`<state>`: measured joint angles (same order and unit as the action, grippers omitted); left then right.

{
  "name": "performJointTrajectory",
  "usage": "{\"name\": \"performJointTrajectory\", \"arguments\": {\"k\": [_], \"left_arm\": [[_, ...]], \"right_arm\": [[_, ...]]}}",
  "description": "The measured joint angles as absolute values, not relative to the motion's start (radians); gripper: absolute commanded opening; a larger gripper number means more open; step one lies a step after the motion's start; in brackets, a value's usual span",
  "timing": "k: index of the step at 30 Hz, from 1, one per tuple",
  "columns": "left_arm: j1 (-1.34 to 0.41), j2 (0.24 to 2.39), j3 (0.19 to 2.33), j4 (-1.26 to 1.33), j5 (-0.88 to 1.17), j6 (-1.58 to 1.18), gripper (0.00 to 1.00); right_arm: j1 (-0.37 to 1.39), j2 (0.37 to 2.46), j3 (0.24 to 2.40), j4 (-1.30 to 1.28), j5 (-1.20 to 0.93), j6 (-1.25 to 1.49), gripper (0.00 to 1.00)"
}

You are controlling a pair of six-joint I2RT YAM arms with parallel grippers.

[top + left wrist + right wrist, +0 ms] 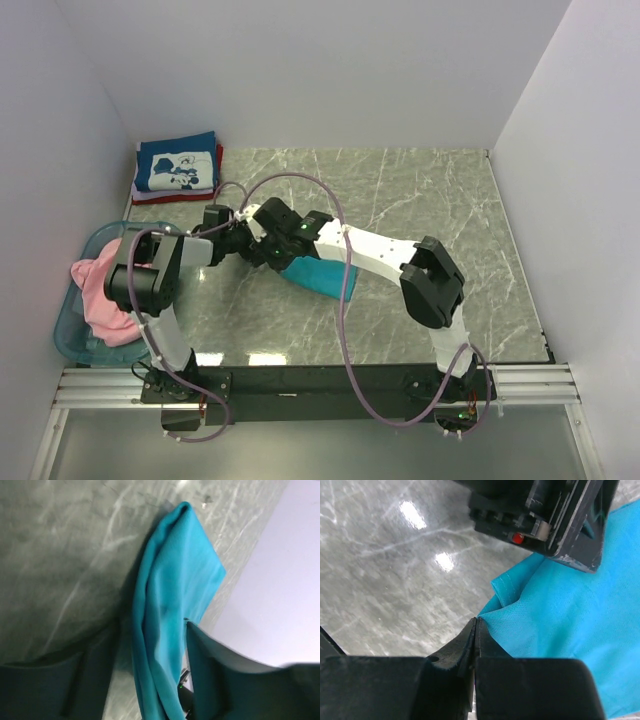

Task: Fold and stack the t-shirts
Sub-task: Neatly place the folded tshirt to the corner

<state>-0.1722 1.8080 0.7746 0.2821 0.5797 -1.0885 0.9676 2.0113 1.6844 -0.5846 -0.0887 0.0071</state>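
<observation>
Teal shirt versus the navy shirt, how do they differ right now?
The teal shirt is plain; the navy shirt carries a white print. The teal shirt lies bunched on the table, while the navy shirt sits folded flat on the red shirt in the far left corner. The right gripper pinches the teal shirt's edge and the left gripper straddles it, open; nothing touches the navy shirt. Both are out of the basket.
</observation>
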Motion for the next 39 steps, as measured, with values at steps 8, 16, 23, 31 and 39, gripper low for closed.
{"name": "performJointTrajectory", "arguments": {"k": [8,16,23,31,39], "left_arm": [[-0.211,1.879,0.835,0.292,0.552,-1.120,0.48],[-0.243,1.894,0.860,0.287,0.517,-1.122,0.26],[-0.255,1.903,0.917,0.200,0.449,-1.060,0.00],[-0.258,1.928,1.079,0.057,0.278,-0.860,0.00],[-0.247,2.003,1.354,-0.045,0.107,-0.589,0.00]], "right_arm": [[0.968,2.061,1.745,-0.573,-0.096,0.035,0.00],[0.968,2.080,1.773,-0.570,-0.099,0.038,0.00],[0.966,2.080,1.775,-0.570,-0.089,0.038,0.13],[0.905,2.006,1.694,-0.582,-0.087,0.040,0.86],[0.682,1.816,1.598,-0.628,-0.079,0.007,0.89]]}}
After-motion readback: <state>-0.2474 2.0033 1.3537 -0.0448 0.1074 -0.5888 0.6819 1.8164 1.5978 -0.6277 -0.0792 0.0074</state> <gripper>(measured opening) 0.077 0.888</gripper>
